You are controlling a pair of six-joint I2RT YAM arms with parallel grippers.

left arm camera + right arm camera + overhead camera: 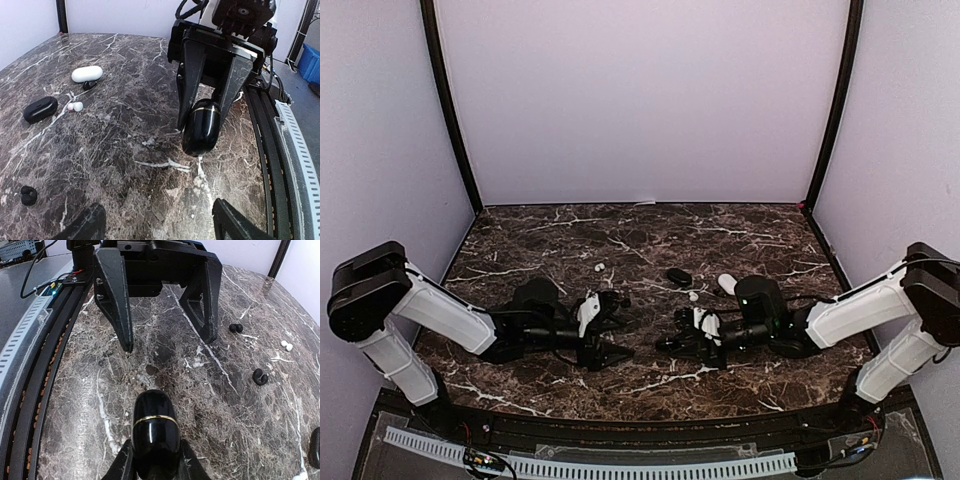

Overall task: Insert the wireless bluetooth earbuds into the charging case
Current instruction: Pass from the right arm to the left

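Step in hand, as judged: presenting a case between the two arms, ahead of any insertion. Right gripper (156,462) is clamped on the near end of a black charging case (156,426), a glossy shell with a gold band round it. The case points toward the left gripper (170,344). Lid appears closed along the band. Whether the free end touches the bench (165,370) cannot be told. Left gripper stands with jaws wide apart and nothing between them, facing the case and clear of it.

Earbuds: none is in either gripper.
- White earbuds (75,106), a pair, lie on the bench just beside a second black case (40,109).
- Black earbud (89,85) lies against or just beside a white case (87,74).
- Two pairs of black earbuds lie near each other and near a second white pair.

None of these is near the held case.

Next move, as judged: the held case needs its lid raised before a bud can go in. The left gripper would have to take the far half beyond the band while the right gripper holds its end firm.

Risk: the glossy shell may slip under a shallow pinch. Which buds belong to this case cannot be confirmed, though the black ones seem likeliest.
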